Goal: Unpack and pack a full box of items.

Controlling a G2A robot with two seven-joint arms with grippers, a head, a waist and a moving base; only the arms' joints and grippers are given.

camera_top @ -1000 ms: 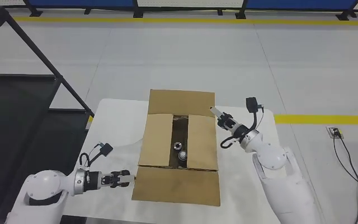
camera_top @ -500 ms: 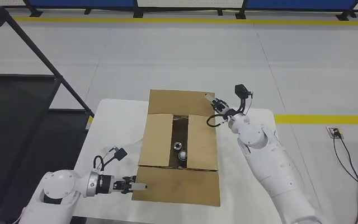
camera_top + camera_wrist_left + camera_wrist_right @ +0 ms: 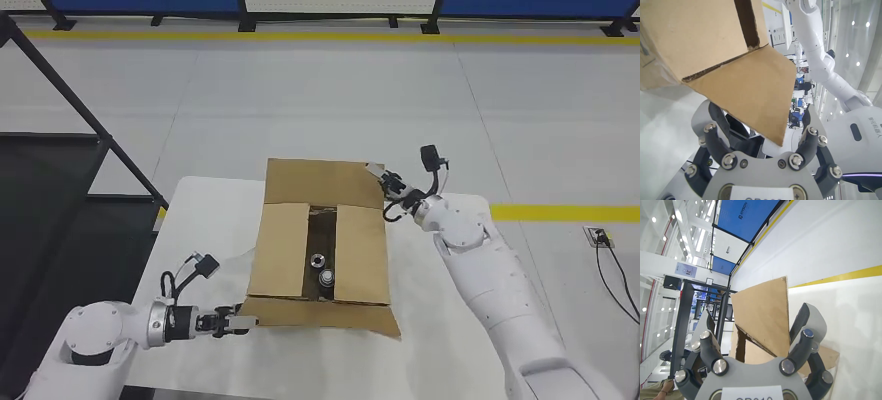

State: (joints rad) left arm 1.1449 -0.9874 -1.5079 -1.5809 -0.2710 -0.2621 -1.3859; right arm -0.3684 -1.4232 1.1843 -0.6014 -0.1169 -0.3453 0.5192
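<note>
Box (image 3: 285,250), one, runs lengthwise from left to right across your bench, with two round items (image 3: 318,262) inside. Your left gripper (image 3: 243,323) straddles the near flap (image 3: 320,318) and your right gripper (image 3: 385,180) the far flap (image 3: 325,180), both with fingers apart.

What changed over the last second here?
The left gripper slid under a corner of the near flap, which tilted up. The right gripper moved away from the robot to a corner of the far flap. Both are open; the side flaps kept their places.
</note>
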